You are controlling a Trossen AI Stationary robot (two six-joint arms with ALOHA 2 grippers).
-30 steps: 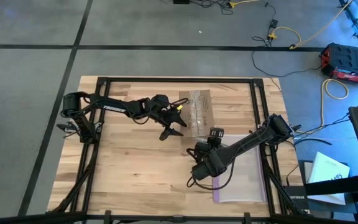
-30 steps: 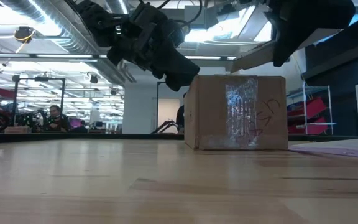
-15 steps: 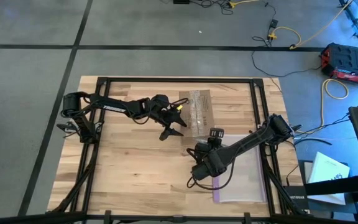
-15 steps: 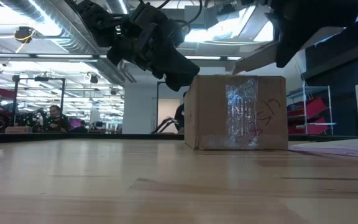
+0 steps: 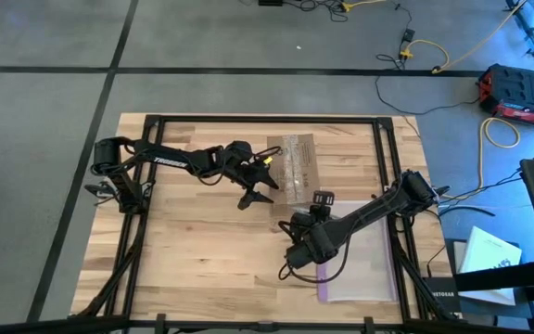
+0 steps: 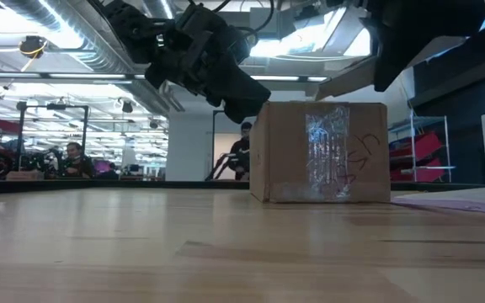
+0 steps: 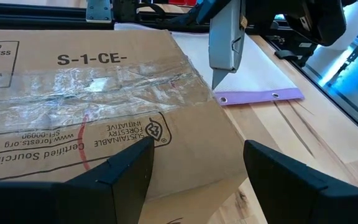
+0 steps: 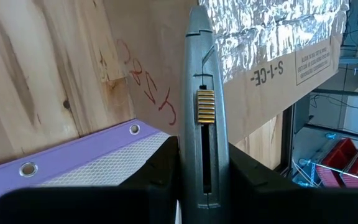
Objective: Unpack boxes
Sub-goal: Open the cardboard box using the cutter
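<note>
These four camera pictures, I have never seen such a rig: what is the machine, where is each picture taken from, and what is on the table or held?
Two dark robot arms work at a pale wooden table. One camera looks straight down, one looks level across the tabletop, and one sits on each wrist. On the table stands a closed brown cardboard box sealed with clear tape, and beside it lies a white textured mat with a purple edge. The left gripper hovers open at the box's side, empty. The right gripper is shut on a grey box-cutter knife, its tip pointing at the box's taped top. People show in the room behind.
</note>
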